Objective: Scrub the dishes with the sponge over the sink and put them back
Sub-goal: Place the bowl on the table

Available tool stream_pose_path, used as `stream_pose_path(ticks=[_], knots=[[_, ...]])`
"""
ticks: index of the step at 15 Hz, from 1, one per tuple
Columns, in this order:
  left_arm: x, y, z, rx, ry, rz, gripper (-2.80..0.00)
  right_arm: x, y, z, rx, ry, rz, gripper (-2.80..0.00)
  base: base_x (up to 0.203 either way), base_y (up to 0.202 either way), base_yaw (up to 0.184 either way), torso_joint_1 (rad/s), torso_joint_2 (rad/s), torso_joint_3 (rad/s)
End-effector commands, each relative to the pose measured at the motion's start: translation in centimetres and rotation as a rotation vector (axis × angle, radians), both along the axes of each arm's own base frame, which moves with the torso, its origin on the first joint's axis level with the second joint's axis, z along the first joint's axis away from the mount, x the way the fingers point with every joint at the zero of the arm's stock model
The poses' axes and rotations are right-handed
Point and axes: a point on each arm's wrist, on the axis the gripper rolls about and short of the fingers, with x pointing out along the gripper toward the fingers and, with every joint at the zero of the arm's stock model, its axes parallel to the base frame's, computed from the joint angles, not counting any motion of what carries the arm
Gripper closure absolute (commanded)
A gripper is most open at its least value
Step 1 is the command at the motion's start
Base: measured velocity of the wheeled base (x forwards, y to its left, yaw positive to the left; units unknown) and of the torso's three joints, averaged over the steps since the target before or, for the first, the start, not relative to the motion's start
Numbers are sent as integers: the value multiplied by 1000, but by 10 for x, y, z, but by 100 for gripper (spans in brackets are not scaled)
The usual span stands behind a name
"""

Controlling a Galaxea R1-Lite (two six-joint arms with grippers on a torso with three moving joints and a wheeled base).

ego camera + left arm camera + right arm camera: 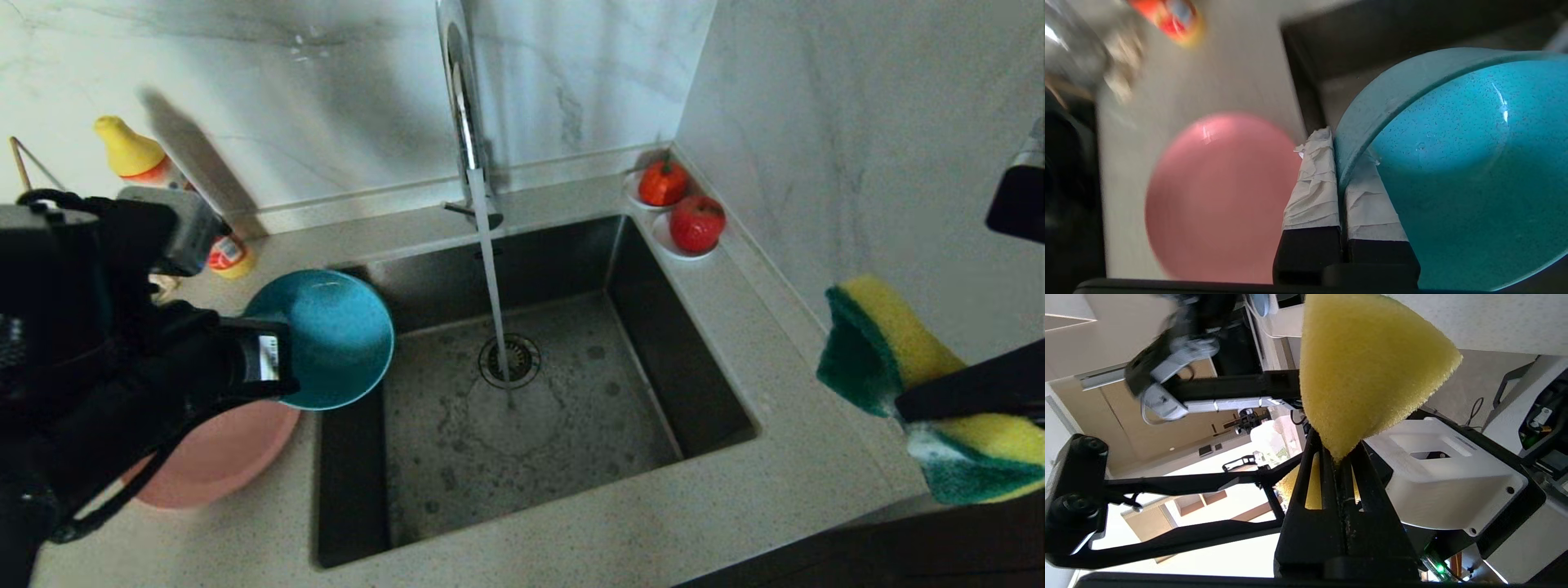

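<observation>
Two dishes — one teal bowl [339,335], one pink plate [220,457]. One sponge [898,351], one sink [522,392], one tap [467,106] — two red fruits [663,183] on two white saucers [665,238], and one yellow-capped bottle [131,151].

your head camera looks down and forward over the sink [522,408] and the worktop [775,392], taking in both arms at the edges. your left wrist camera sits just behind its pincer [1341,163], very close to the teal bowl [1453,163]; it shares that bowl [331,339] and the pink plate [1216,196] with the head view. your right wrist camera faces out across the room, the sponge [1363,367] close before it.
</observation>
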Motion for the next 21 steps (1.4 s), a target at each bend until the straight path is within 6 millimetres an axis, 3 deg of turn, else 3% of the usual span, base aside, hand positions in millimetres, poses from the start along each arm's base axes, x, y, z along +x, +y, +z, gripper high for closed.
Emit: stream_pose_path(ticks=[1,3,5,9,14,21], knots=[[-36,24,21,-51,148,26,0,1,-2,-2,-2,12,-10,0,0,0,0,0,0,0],[-51,43,35,-151,178,116,0,2,-3,-2,-3,11,-18,0,0,0,0,0,0,0],[-49,57,38,-182,171,225,0,2,-3,-2,-2,9,-19,0,0,0,0,0,0,0],[-36,89,32,-216,187,458,0,3,-8,-4,-5,11,-53,0,0,0,0,0,0,0],[-23,131,21,-379,206,689,0,4,-10,-6,-15,-2,-56,0,0,0,0,0,0,0],[-26,198,3,-580,255,871,0,7,-9,-7,-18,5,-56,0,0,0,0,0,0,0]])
